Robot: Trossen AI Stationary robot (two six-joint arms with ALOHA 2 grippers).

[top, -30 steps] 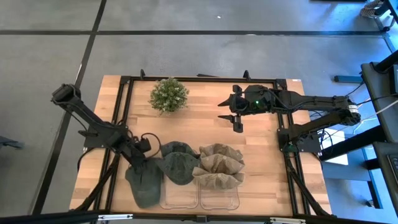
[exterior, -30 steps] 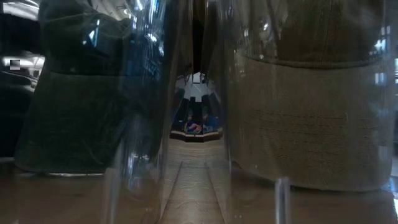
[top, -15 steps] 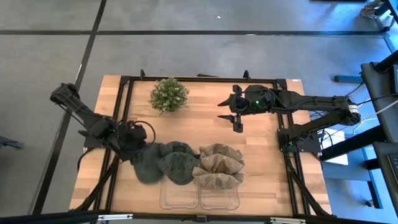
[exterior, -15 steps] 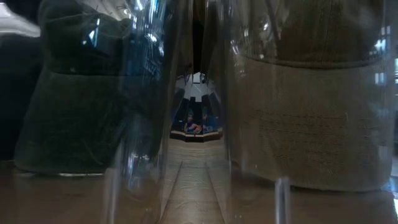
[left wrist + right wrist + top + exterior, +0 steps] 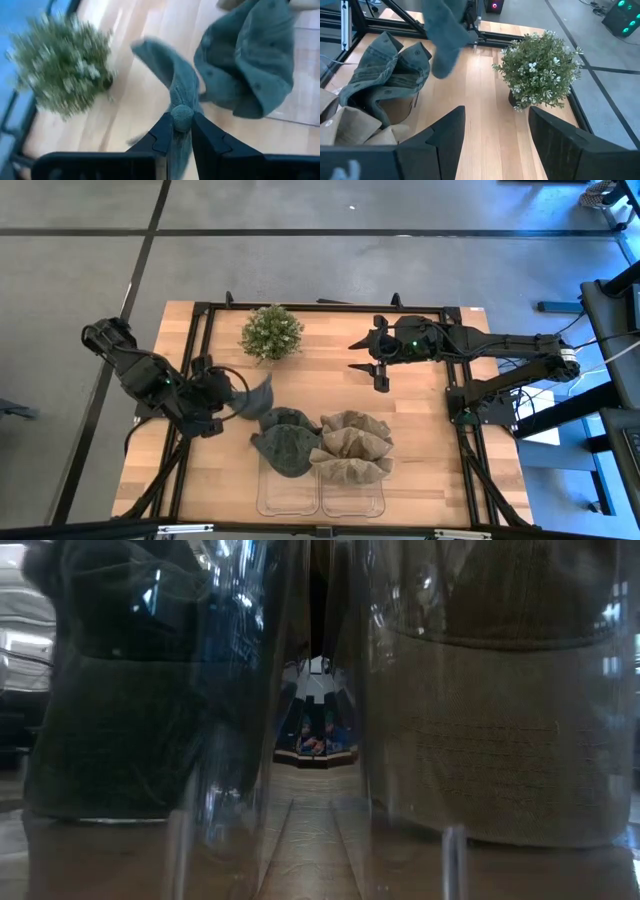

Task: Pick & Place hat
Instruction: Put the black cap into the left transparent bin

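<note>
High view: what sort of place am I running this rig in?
Probably a robotics lab or workshop, not a shop or home: a wooden table in a black metal frame, on grey floor with dark lines, and equipment with cables beside it.

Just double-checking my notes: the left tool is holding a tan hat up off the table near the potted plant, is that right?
Not quite: the hat clamped in the left tool is dark green, not tan, as the left wrist view shows. It is held up off the table near the potted plant.
</note>
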